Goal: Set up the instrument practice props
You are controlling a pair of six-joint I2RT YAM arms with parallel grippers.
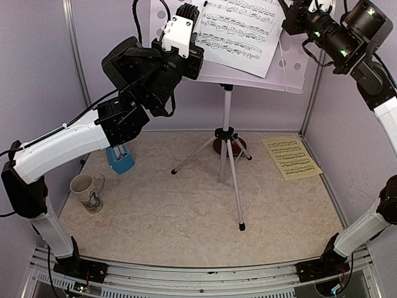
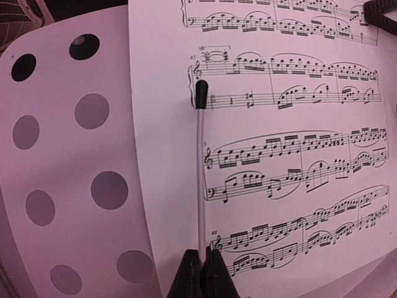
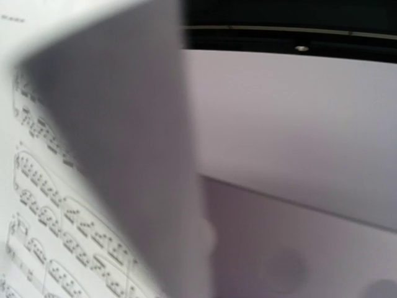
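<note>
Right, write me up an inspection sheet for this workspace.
Surface: table, pale mottled top.
Job's things: stand upright mid-table, white sheet on its desk; yellow sheet flat at the right; metronome at the left, partly behind the left arm.
Clutter: mug near left; red plate under the tripod, partly hidden.
Grippers: left gripper shut on the stand's rod over the white sheet; right gripper shut at that sheet's upper right edge, hold unclear.
Cables: black cables loop along the left arm.
Surroundings: plain walls.
</note>
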